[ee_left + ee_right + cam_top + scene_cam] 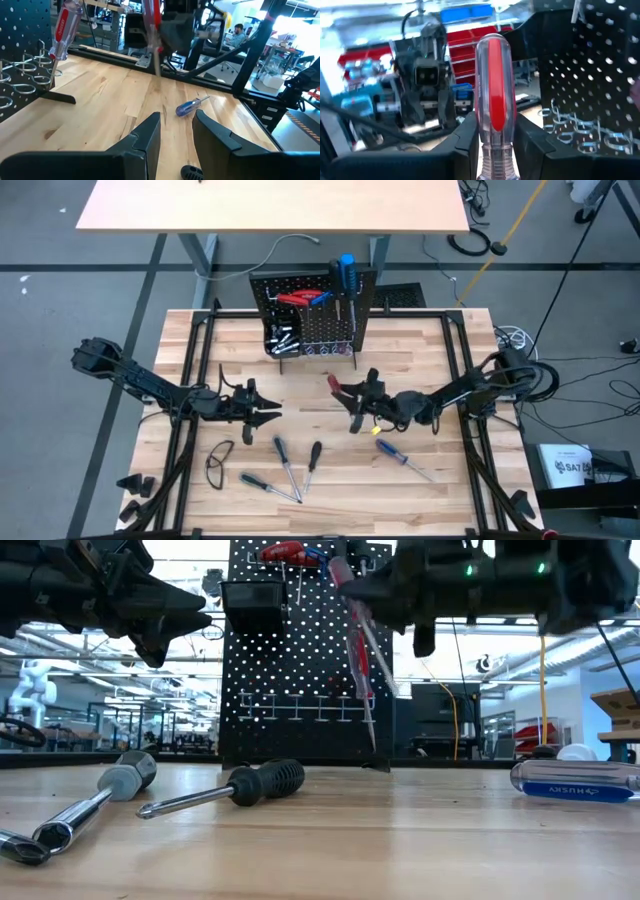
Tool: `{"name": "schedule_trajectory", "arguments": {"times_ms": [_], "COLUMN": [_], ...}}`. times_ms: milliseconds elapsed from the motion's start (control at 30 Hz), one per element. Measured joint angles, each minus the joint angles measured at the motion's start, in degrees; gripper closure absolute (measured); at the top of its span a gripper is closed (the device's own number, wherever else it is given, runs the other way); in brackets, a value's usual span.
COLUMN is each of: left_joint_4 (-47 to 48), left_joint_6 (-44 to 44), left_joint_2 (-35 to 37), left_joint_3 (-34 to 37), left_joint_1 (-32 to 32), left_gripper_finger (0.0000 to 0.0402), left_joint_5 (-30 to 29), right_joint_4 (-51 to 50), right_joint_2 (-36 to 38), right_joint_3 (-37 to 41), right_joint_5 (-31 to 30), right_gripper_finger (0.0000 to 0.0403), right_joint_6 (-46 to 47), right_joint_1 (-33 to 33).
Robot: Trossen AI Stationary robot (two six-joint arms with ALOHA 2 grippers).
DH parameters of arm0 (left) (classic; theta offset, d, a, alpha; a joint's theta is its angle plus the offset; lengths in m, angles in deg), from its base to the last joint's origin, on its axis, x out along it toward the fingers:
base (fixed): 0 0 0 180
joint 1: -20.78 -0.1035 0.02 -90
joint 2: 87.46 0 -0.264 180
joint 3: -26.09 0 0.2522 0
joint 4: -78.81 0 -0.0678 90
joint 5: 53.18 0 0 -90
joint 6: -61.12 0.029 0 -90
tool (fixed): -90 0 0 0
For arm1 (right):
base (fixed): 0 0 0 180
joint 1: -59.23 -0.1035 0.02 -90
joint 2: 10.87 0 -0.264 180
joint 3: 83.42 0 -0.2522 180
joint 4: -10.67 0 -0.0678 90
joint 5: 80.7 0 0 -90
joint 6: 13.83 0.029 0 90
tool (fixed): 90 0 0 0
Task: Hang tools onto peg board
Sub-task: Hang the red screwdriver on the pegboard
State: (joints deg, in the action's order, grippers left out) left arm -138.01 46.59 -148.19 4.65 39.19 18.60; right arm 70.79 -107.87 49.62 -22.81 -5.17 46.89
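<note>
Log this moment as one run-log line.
right pincer: holding red screwdriver | left pincer: open, empty | peg board: ahead | stage: carrying

— What am I looking at on the table (440,360)?
— I'm seeing pale butcher-block wood, smooth, with a soft sheen. The peg board (300,660) is showing as matt black perforated metal, with bright wire hooks (570,127).
— And the screwdriver (491,100) I'm holding in the right gripper (492,137)?
— Its handle is looking like glossy clear plastic over a red core. The fingers (145,137) of the left gripper (176,131) are reading as matt dark plastic. The black-handled driver (225,788) is showing ribbed rubbery grip and a shiny steel shaft.
</note>
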Motion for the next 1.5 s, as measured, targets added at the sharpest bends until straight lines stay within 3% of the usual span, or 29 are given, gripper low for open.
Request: {"name": "schedule_trajectory", "arguments": {"times_ms": [200,567,933,1067,1233,1500], "left_joint_4": [-0.01,-0.85,-1.65,-1.6,-1.62,-1.62], "left_joint_6": [-0.06,1.29,12.9,13.42,13.46,15.12], "left_joint_2": [0.0,-0.62,-11.21,-14.66,-19.33,-26.27], "left_joint_3": [0.0,-2.09,-10.0,-12.41,-15.87,-21.98], "left_joint_1": [0.0,0.83,4.26,4.96,4.96,4.96], "left_gripper_finger": [0.0285,0.0285,0.0285,0.0285,0.0282,0.0226], "left_joint_5": [-0.66,1.93,3.7,4.22,1.27,0.88], "right_joint_4": [2.82,2.66,3.21,2.92,0.97,-4.58], "right_joint_2": [-4.62,-7.99,-7.9,-7.9,-7.88,-7.88], "right_joint_3": [-2.89,-4.52,-4.52,-4.52,-4.54,-4.55], "right_joint_5": [9.58,11.73,21.83,30.36,44.02,44.15], "right_gripper_finger": [0.0324,0.0324,0.0324,0.0324,0.0324,0.0324], "right_joint_6": [-7.58,-21.06,-25.77,-30.67,-28.6,-24.34], "right_joint_1": [4.5,7.91,10.43,10.41,9.91,6.91]}}
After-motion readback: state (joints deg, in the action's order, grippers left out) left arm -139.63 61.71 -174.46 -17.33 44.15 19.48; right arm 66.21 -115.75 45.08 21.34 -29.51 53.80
